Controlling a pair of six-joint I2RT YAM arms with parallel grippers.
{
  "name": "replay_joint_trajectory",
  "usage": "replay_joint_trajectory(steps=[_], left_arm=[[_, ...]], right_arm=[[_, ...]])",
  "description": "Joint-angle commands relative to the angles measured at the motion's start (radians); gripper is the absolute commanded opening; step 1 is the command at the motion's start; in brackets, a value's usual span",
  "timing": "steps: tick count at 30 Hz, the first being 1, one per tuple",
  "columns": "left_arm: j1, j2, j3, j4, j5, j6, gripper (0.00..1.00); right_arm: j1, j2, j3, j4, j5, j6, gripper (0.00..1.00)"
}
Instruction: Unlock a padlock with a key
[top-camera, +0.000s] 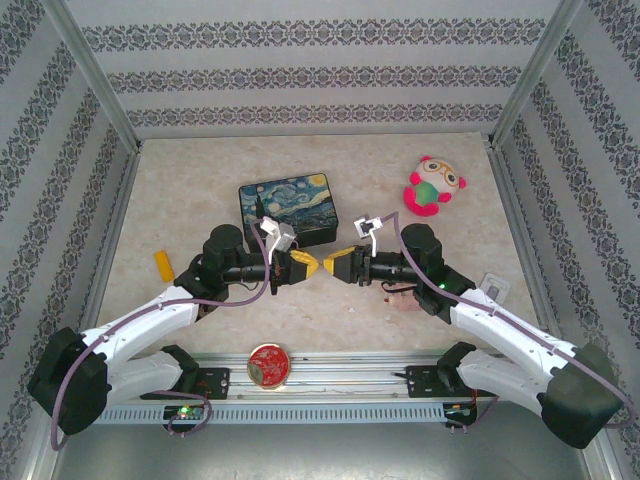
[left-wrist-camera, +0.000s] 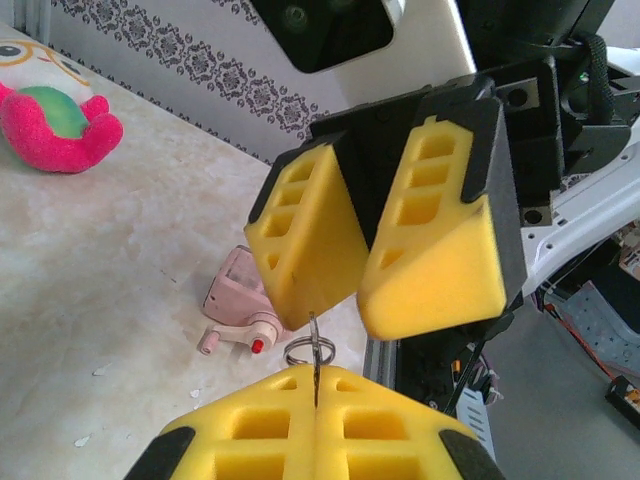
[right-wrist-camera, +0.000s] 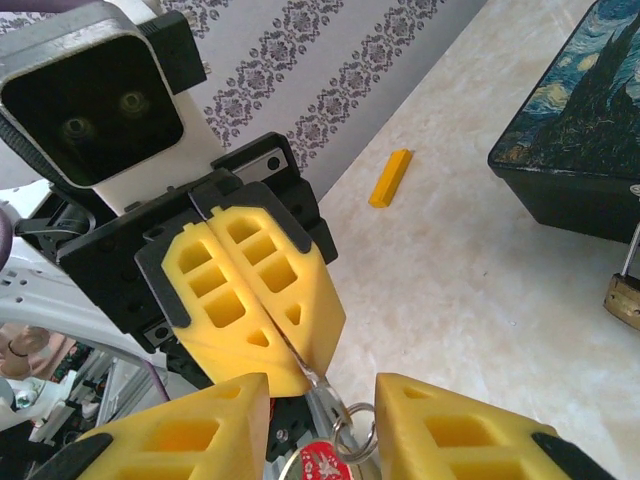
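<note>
My left gripper (left-wrist-camera: 315, 385) is shut on the key (left-wrist-camera: 315, 368), a thin dark blade standing up from between its yellow pads, with a split ring (left-wrist-camera: 310, 350) on its head. In the right wrist view the key (right-wrist-camera: 335, 390) and its ring (right-wrist-camera: 357, 440) stick out of the left gripper's closed fingers (right-wrist-camera: 255, 290) into the gap of my open right gripper (right-wrist-camera: 320, 392). The two grippers meet tip to tip above the table's middle, left (top-camera: 310, 265) and right (top-camera: 338, 263). The brass padlock (right-wrist-camera: 624, 297) with its thin shackle lies at the right edge of the right wrist view, in front of the Starry Night box (right-wrist-camera: 580, 120).
The Starry Night box (top-camera: 290, 208) sits behind the grippers. A pink plush toy (top-camera: 433, 187) lies at the back right. A yellow block (top-camera: 161, 264) lies at the left. A pink blocky object (left-wrist-camera: 235, 310) is under the right arm, and a red disc (top-camera: 268, 363) rests on the front rail.
</note>
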Motion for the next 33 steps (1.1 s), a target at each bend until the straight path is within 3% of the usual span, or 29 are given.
replay_joint_trajectory(steps=[1, 13, 23, 33], left_arm=[[-0.004, -0.017, -0.012, 0.064, 0.029, -0.016, 0.0], [-0.002, 0.016, -0.011, 0.145, 0.042, -0.076, 0.0], [-0.002, 0.026, -0.012, 0.163, 0.038, -0.097, 0.0], [0.024, -0.057, -0.013, 0.157, -0.049, -0.172, 0.57]], right_arm=[[-0.001, 0.005, -0.01, 0.052, -0.027, 0.001, 0.33], [0.0, 0.004, -0.021, 0.066, -0.024, 0.003, 0.32], [-0.001, -0.02, -0.027, 0.063, -0.012, -0.003, 0.04], [-0.025, -0.041, -0.038, 0.03, 0.051, 0.007, 0.0]])
